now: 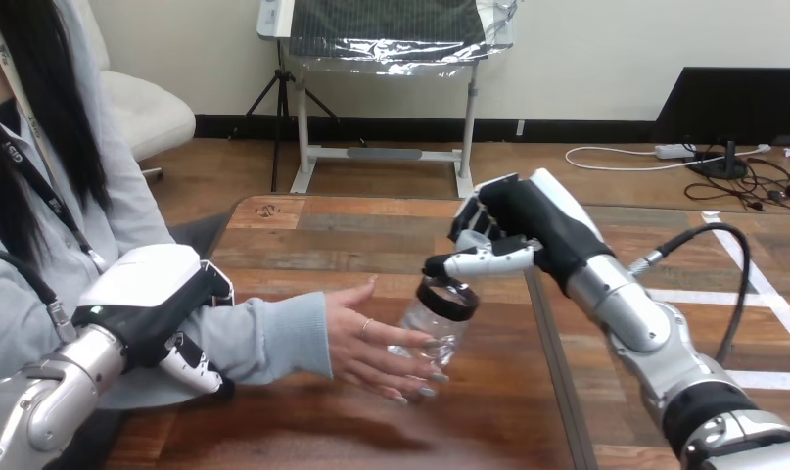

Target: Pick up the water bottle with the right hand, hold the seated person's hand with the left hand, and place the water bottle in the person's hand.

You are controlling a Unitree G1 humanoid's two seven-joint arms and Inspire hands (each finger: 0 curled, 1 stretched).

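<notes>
A clear water bottle with a black cap is tilted against the person's hand, which is held sideways over the table's middle. The person's fingertips reach around its lower end. My right hand is just above and behind the cap, its thumb stretched out over the cap's rim and its fingers gripping the bottle's top. My left hand is at the left, its fingers curled under the person's grey-sleeved forearm.
The wooden table stretches out beyond the hands, and a dark seam runs down it under my right arm. The person sits at the left side.
</notes>
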